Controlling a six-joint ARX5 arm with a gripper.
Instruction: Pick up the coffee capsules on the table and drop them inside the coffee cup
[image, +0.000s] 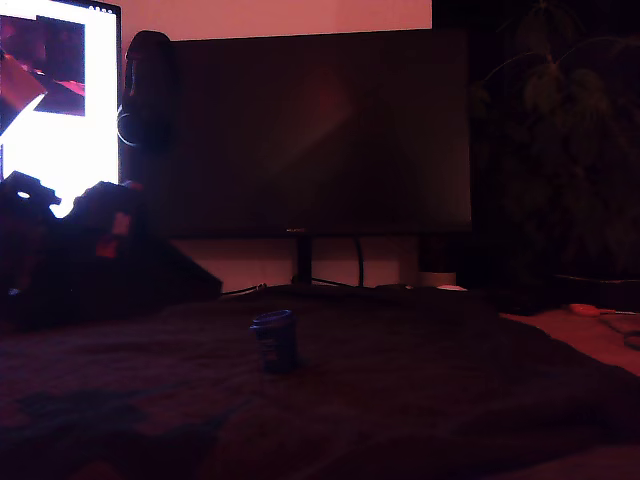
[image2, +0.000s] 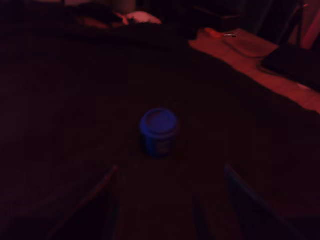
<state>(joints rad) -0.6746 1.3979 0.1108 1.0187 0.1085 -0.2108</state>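
Note:
One dark-blue coffee cup (image: 273, 340) stands upright on the dark cloth, rim up, near the middle of the exterior view. In the wrist view the cup (image2: 159, 131) sits ahead of my gripper (image2: 172, 205), centred between the two fingers (image2: 97, 200) and apart from both. The fingers are spread wide with nothing between them, so the gripper is open. My arm (image: 95, 225) shows as a dark shape at the exterior view's left, well away from the cup. The coffee cup is in view in both frames.
The scene is very dark. A large black monitor (image: 310, 130) stands behind the cloth on a thin stand (image: 302, 262). A bright screen (image: 60, 100) glows at the far left. Bare table (image2: 250, 55) with an orange object (image2: 212, 33) lies beyond the cloth's edge.

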